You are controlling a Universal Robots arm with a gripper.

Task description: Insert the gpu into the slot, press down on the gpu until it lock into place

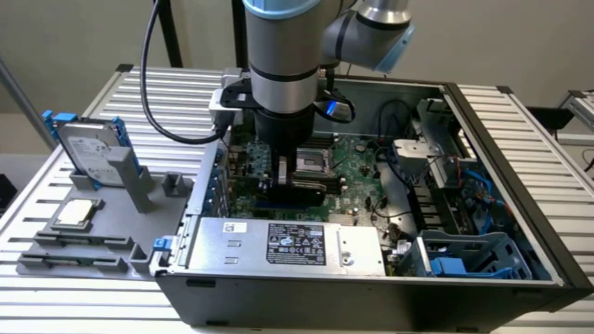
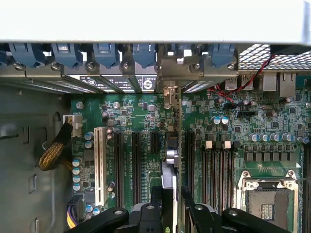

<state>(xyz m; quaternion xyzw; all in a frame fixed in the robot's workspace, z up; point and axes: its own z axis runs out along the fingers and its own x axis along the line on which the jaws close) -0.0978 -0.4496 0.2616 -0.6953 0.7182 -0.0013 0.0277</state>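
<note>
Exterior view: open case [image 1: 352, 306] on slatted bench [image 1: 65, 306]; board [image 1: 355, 163] below tool [image 1: 283, 182]. PSU [image 1: 241, 254] nearer the camera than tool. Left of tool: grey tray [image 1: 177, 210], drive [image 1: 91, 154] tilted. Right of tool: drive cage [image 1: 469, 243]. CPU socket [image 1: 314, 160] just beside tool.

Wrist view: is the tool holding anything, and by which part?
Yes, the gpu, edge-on in the tool, clasped across its thickness away from its metal bracket.
</note>
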